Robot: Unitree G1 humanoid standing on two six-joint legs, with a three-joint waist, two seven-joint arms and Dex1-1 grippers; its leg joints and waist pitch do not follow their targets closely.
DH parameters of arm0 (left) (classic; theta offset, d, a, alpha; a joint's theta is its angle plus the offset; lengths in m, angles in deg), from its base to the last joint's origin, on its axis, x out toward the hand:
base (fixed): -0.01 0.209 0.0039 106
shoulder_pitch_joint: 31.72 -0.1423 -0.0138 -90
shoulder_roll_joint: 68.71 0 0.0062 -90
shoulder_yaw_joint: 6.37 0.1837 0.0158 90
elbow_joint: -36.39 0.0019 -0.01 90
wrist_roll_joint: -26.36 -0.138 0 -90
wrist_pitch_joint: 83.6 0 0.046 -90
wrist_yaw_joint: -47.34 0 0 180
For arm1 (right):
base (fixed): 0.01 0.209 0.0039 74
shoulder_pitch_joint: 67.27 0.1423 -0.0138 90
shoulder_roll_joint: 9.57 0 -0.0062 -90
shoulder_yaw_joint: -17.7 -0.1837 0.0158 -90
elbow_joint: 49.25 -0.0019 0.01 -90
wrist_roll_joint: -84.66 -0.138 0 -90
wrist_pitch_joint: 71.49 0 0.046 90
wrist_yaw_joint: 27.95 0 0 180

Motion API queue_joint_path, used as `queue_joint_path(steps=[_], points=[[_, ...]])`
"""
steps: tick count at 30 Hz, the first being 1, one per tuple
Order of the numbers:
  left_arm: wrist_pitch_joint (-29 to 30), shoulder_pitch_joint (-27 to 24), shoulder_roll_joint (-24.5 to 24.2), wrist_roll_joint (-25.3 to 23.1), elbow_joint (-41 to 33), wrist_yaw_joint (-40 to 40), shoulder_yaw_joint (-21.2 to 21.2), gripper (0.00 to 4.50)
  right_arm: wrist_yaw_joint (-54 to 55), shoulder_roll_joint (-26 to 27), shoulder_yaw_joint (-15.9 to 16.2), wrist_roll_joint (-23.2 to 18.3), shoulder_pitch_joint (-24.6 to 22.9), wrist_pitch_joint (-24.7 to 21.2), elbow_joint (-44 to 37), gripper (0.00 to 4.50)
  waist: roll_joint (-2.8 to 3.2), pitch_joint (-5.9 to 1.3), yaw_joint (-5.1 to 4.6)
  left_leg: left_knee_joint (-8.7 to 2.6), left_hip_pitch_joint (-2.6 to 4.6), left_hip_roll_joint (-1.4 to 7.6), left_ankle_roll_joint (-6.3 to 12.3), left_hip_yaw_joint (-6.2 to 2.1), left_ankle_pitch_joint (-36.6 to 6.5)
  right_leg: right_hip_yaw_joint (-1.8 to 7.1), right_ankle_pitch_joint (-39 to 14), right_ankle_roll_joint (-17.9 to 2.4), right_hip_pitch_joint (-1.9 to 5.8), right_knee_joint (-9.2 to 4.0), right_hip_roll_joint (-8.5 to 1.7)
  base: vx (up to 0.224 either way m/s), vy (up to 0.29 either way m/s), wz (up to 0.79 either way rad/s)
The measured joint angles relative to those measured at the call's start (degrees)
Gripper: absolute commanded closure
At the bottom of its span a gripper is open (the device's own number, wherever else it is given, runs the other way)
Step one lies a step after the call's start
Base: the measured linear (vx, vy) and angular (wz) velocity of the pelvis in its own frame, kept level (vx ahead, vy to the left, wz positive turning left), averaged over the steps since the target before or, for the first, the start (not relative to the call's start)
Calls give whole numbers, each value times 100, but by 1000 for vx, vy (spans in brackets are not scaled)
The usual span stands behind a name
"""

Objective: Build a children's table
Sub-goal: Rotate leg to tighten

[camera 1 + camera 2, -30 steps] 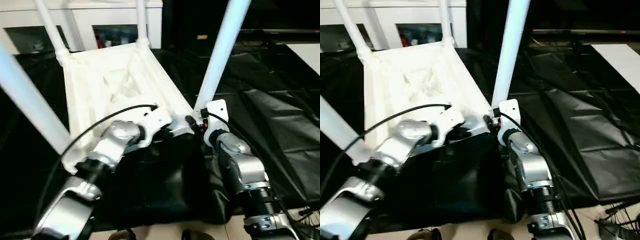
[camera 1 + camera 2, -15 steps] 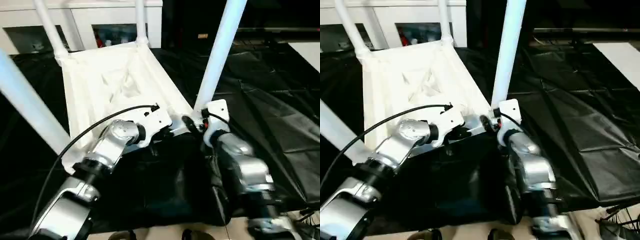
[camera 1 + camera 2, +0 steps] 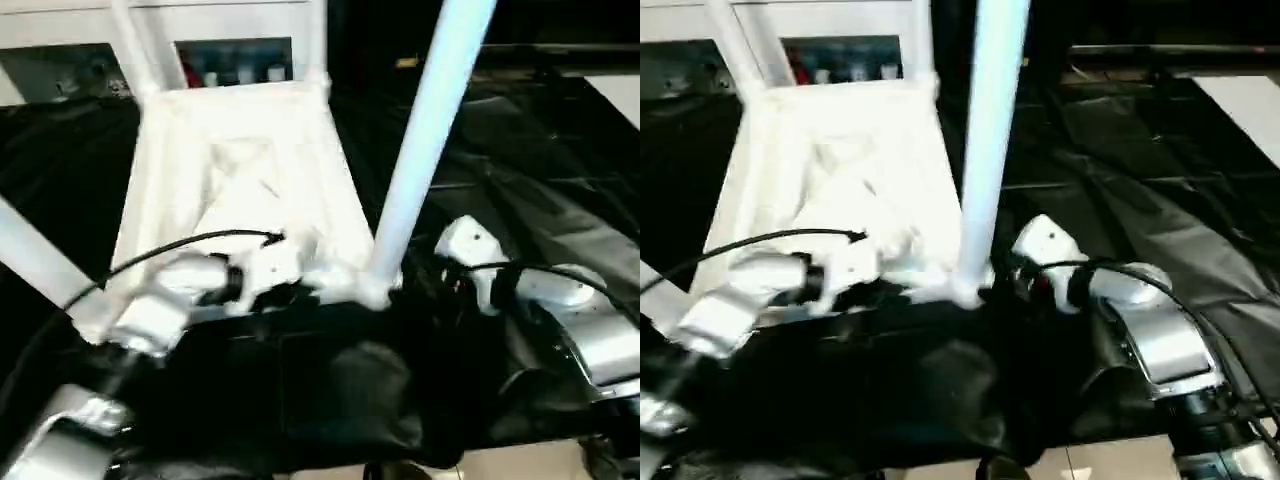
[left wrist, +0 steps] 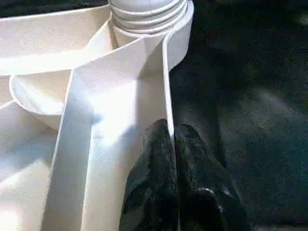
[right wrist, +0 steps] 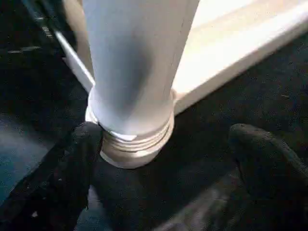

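The children's table lies upside down on black sheeting, its ribbed white tabletop (image 3: 240,170) facing up. Its white legs stand up from the corner sockets, with the near right leg (image 3: 430,130) closest to my right arm. My left gripper (image 4: 172,139) is shut on the tabletop's thin rim wall (image 4: 166,96), just short of that leg's socket (image 4: 149,12). My right gripper (image 5: 166,137) is open. Its fingers (image 5: 77,159) stand wide on either side of the leg's threaded base (image 5: 134,144), one close beside it and the other well apart.
A white cabinet (image 3: 230,30) with glass doors stands behind the tabletop. Crumpled black sheeting (image 3: 560,180) covers the surface all around. The near left leg (image 3: 40,260) slants up across my left side. A strip of light floor (image 3: 500,465) shows at the front edge.
My right gripper has opened off the near right leg's base, and its wrist has drawn away to the right. The left gripper keeps its hold on the rim. The head camera has shifted.
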Motion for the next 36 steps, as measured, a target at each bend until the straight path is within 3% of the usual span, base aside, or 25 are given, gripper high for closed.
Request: queue_joint_path(steps=[11,18,21,24,25,29,36], points=[[71,-33,-114,105,-47,264,0,450,-354,146,122,-82,53,112,182,7,-8,4,-13,13,5,1,0,0,1,3,5,-7,1,15,0,0,0,0],[90,-33,-62,96,-108,287,48,450,-449,436,311,-284,134,265,400,7,-13,7,54,31,-3,1,1,3,1,3,5,-9,2,18,-3,0,0,0],[96,-33,-72,89,-107,286,47,450,-475,472,318,-287,149,276,440,40,-15,8,39,43,-2,2,1,2,1,4,5,-10,1,34,-4,0,0,0],[110,-33,-86,87,-107,284,45,450,-501,490,336,-258,194,298,496,45,-15,8,35,49,0,3,0,0,1,3,5,-10,0,43,-4,0,0,0],[114,-33,-84,87,-107,283,44,450,-522,495,336,-252,202,319,529,78,-15,8,33,50,0,4,0,0,1,4,5,-10,0,44,-4,0,0,0],[115,-33,-81,89,-107,284,45,450,-550,492,350,-252,209,414,618,95,-15,8,29,52,-2,3,0,1,1,4,5,-10,0,44,-4,0,0,0],[115,-32,-81,88,-105,284,45,450,-549,490,358,-227,222,492,658,163,-15,8,31,54,-1,4,0,0,1,4,5,-10,0,46,-4,0,0,0]])
